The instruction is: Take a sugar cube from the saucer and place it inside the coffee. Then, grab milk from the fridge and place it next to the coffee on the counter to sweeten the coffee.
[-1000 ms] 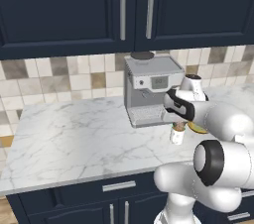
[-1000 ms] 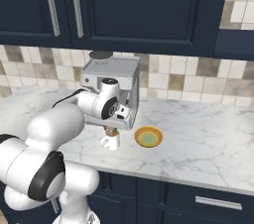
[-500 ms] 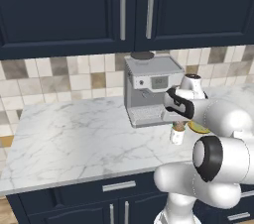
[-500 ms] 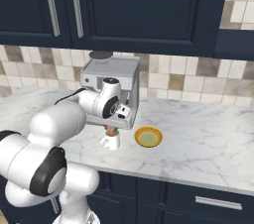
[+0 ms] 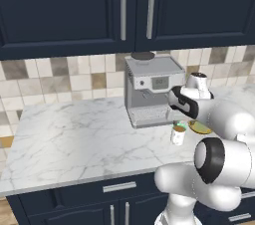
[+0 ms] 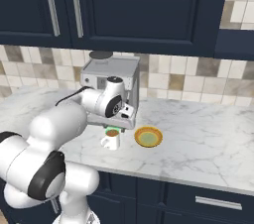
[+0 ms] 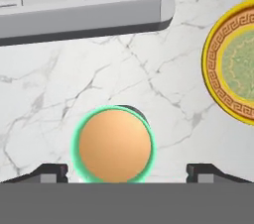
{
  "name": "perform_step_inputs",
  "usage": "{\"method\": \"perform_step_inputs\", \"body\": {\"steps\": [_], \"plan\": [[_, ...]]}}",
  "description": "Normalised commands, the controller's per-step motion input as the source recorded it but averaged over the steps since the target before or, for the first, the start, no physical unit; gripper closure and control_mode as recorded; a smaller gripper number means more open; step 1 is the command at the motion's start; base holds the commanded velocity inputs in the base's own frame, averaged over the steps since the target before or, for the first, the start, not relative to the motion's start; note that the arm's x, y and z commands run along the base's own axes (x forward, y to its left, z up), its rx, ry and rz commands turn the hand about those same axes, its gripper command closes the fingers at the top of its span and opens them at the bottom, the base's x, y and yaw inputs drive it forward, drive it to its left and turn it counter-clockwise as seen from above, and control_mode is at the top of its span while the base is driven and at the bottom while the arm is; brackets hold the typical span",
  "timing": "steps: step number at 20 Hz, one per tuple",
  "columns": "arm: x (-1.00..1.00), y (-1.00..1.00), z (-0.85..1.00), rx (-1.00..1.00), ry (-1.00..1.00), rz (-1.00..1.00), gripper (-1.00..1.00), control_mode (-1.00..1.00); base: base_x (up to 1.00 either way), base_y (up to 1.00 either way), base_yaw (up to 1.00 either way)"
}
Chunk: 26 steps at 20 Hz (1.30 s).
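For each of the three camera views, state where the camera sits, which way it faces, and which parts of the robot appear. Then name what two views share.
Left base view: behind-left, looking forward over the counter; arm at lower right.
Right base view: behind-right, same direction; arm at lower left.
Hand view: on the hand, looking straight down at the coffee, the open gripper at the bottom.
Shared: both base views show the coffee, saucer and espresso machine.

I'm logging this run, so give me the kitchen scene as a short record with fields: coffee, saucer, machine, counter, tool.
coffee: white cup with green rim, brown liquid, standing on the counter in front of the espresso machine
saucer: golden-yellow dish, beside the cup, apart from it; no sugar cube visible on it
machine: grey espresso machine against the tiled wall
counter: white marble over navy cabinets
tool: gripper directly above the cup, fingers spread wide, holding nothing
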Motion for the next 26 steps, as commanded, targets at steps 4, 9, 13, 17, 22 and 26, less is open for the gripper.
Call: {"method": "perform_step_inputs", "body": {"steps": [4,9,13,17,22,26], "plan": [[-0.94,0.02,0.61,0.00,-0.12,0.00,-1.00,-1.00,0.00,0.00,0.00],[-1.00,0.38,0.87,0.00,-0.12,0.00,-1.00,-1.00,0.00,0.00,0.00],[-1.00,0.53,0.83,-0.02,-0.18,-0.02,-1.00,-1.00,0.00,0.00,0.00],[-0.93,0.45,0.70,-0.07,-0.25,-0.05,-1.00,-1.00,0.00,0.00,0.00],[-0.41,0.33,0.21,-0.07,-0.09,-0.01,-1.00,-1.00,0.00,0.00,0.00],[0.00,0.17,-0.01,-0.04,0.02,0.01,-1.00,-1.00,0.00,0.00,0.00]]}}
